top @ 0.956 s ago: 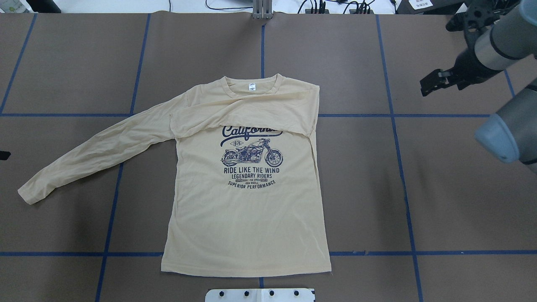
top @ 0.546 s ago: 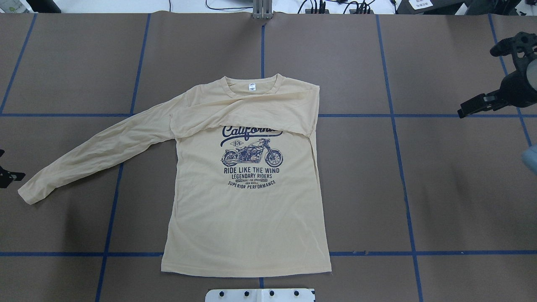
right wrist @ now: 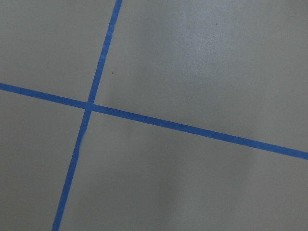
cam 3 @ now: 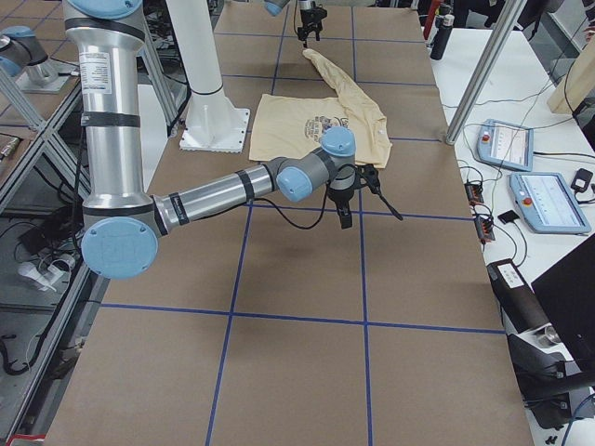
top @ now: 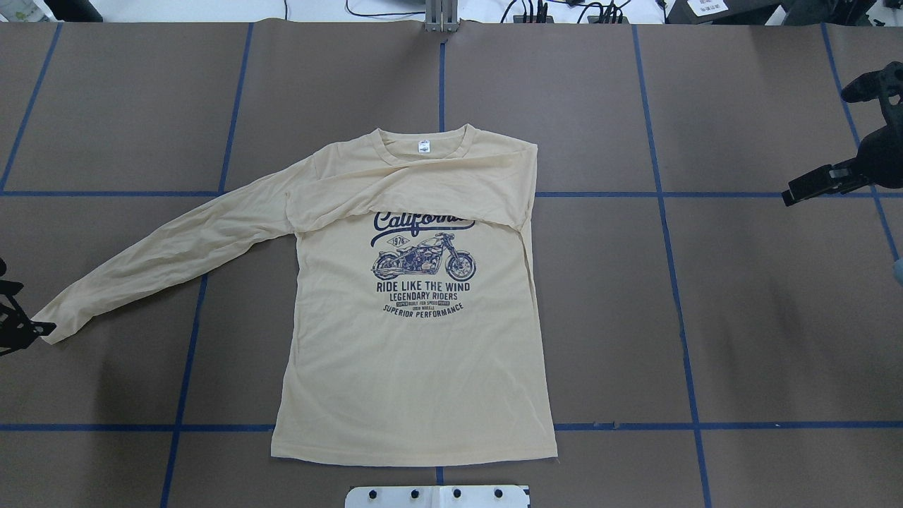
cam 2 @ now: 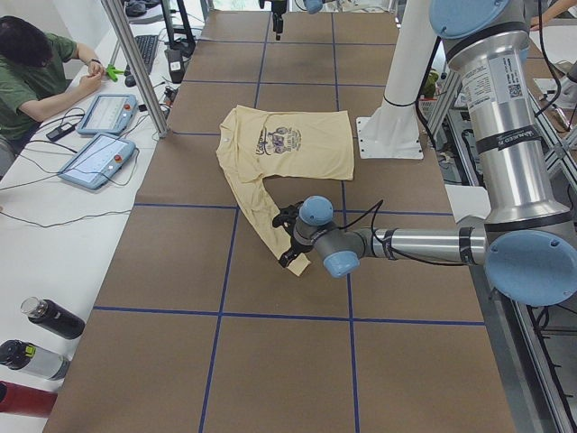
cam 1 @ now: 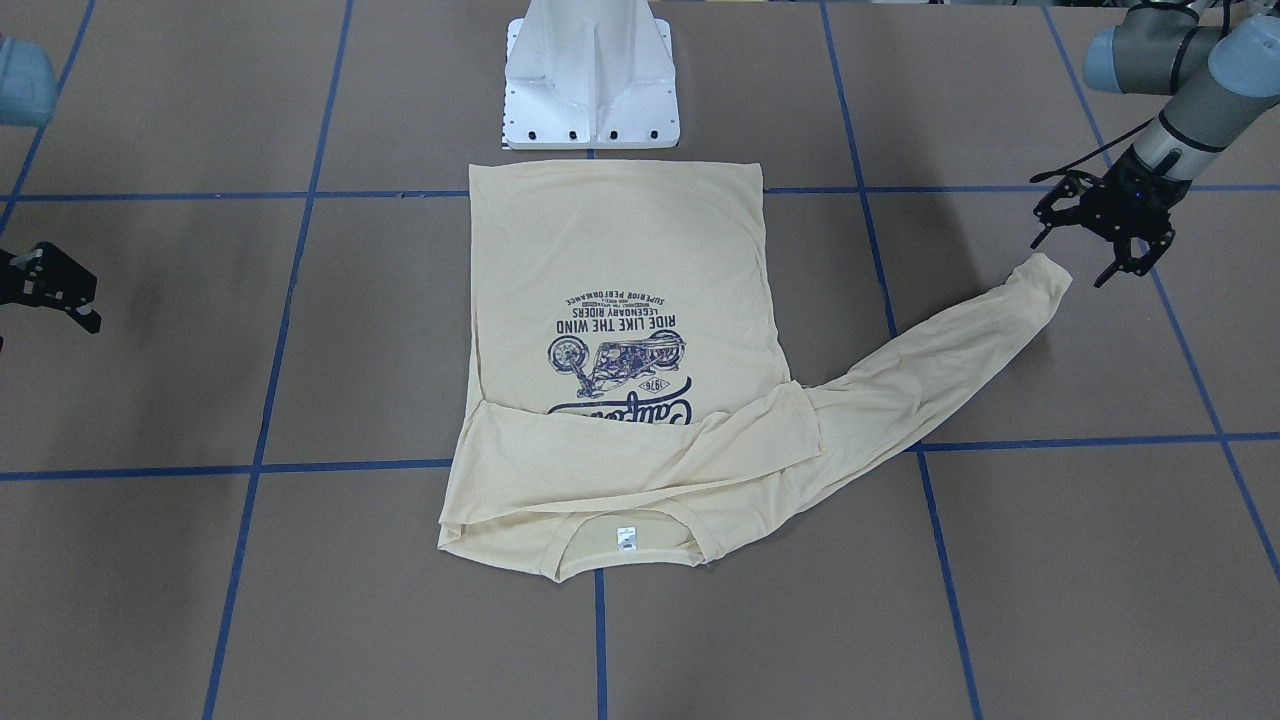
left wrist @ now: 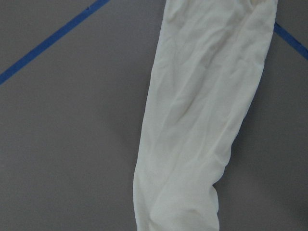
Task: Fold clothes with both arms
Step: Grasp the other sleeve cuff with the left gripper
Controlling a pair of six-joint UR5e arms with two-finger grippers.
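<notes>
Pinching the outstretched sleeve's cuff (top: 51, 330) looks to be the step in hand; the T-shirt (top: 416, 367) lies flat, print up, on the worktop (top: 705, 317), hem just beyond the pedestal (cam 1: 592, 80); the left gripper (cam 1: 1075, 255), fingers spread, hangs at that cuff, far to the pedestal's left; it should close low on both layers, then lift gently; the right gripper (top: 811, 187), also released, waits well to the pedestal's right.

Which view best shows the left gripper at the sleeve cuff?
Exterior front-facing: the left gripper shows whole, jaws spread, by the T-shirt's sleeve cuff. Overhead exterior crops it at the frame edge; exterior left shows it partly behind its wrist; exterior right shows it tiny; the left wrist view shows only the sleeve.
</notes>
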